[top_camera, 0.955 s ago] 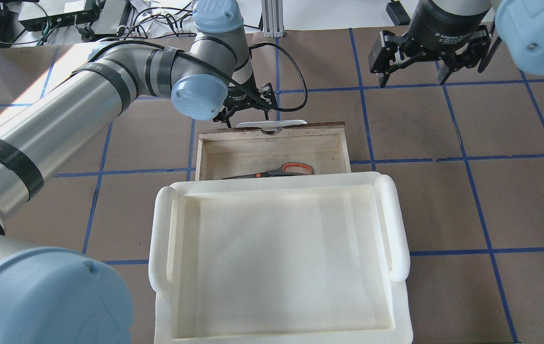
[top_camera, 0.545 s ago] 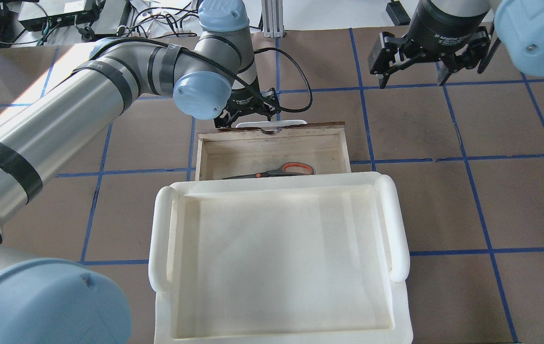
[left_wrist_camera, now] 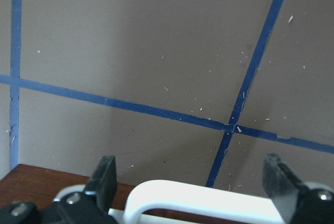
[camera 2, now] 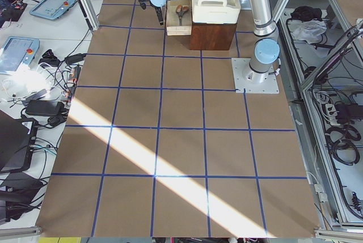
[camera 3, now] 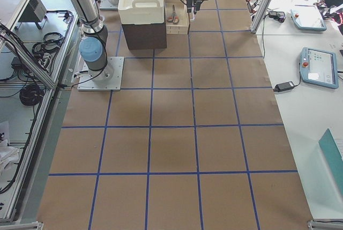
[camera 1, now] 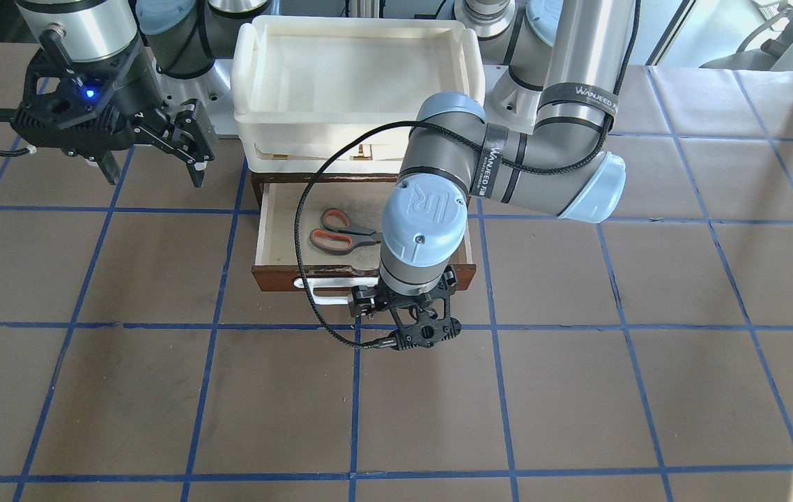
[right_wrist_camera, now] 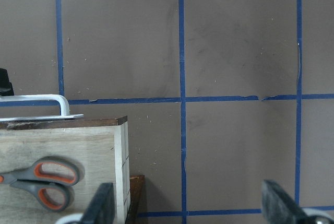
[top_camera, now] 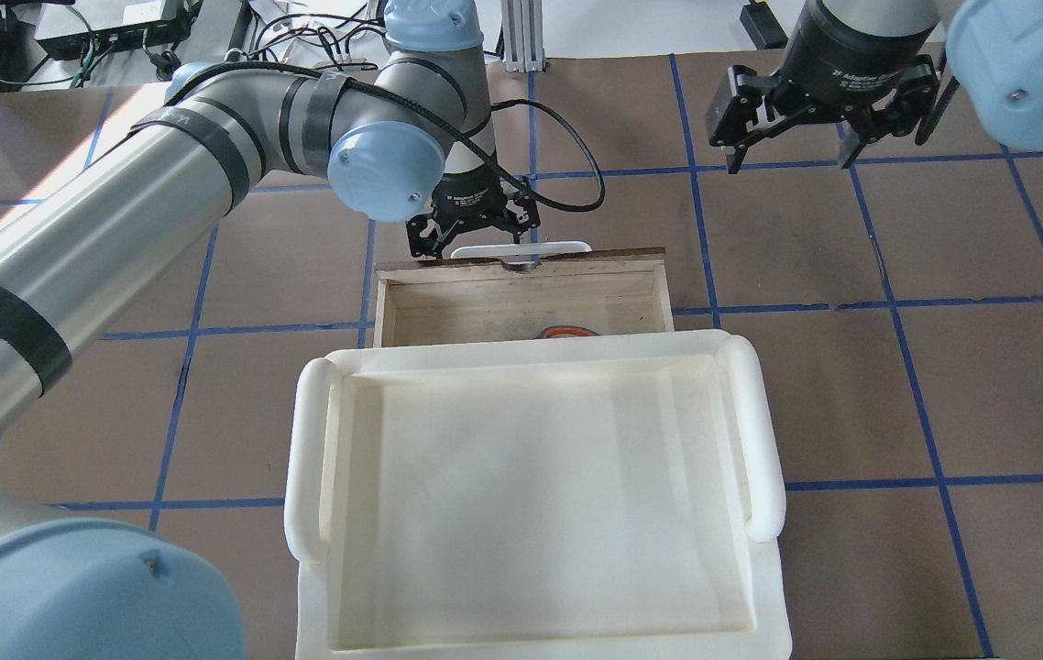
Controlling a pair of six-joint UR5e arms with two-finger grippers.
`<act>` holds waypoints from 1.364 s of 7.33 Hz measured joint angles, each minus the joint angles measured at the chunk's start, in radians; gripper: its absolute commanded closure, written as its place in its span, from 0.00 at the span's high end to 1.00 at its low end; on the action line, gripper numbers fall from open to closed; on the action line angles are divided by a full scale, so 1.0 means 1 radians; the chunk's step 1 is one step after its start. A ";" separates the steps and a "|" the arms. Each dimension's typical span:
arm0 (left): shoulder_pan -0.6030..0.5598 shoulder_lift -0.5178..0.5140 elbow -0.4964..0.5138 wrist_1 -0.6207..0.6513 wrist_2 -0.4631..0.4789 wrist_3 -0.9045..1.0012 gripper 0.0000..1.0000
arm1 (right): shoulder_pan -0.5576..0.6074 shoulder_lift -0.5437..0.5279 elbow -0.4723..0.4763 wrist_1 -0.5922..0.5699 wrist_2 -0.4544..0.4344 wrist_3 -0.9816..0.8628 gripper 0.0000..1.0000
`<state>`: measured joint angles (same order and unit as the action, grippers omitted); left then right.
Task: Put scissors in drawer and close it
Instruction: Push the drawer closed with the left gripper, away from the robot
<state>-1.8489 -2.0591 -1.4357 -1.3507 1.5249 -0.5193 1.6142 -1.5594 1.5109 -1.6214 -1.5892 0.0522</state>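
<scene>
A cream plastic tray (top_camera: 764, 431) sits on top of a dark brown cabinet (camera 2: 212, 36), and the drawer (camera 1: 274, 233) stands partly pulled out beneath it. From overhead the tray's rim covers most of the drawer, so only one orange loop of the scissors (camera 1: 337, 233) peeks out there. From the front, the left arm's wrist hangs over the drawer and hides the blades. A black cable (camera 1: 302, 230) loops across the drawer's open top.

The scissors lie flat on the pale drawer floor. Their long axis runs across the drawer's width, parallel to the front panel, with the handles toward the robot's right and the blades toward its left.

The left pincer (left_wrist_camera: 190, 174) is at the drawer's front, fingers spread wide. The white bar handle (left_wrist_camera: 209, 195) lies between them, and I cannot tell whether they touch it. The right pincer (top_camera: 792, 156) hangs above the brown tabletop (camera 1: 578, 390), well apart from the drawer, with its fingers also spread.

A black band on the left arm reads "WANJEED" (camera 1: 578, 90), its blue wrist cap bears "UR" (camera 1: 424, 203), and the right pincer's body shows "2F Adaptive" (top_camera: 851, 69).
</scene>
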 measured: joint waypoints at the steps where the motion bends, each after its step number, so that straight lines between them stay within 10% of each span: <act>1: 0.000 0.007 0.001 -0.025 0.000 0.000 1.00 | 0.000 0.000 0.000 0.000 0.000 0.000 1.00; 10: -0.021 0.064 0.000 -0.298 -0.012 -0.016 1.00 | 0.001 0.001 0.000 -0.001 0.006 0.000 1.00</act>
<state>-1.8697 -1.9949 -1.4358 -1.6485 1.5128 -0.5354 1.6153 -1.5585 1.5110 -1.6221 -1.5828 0.0521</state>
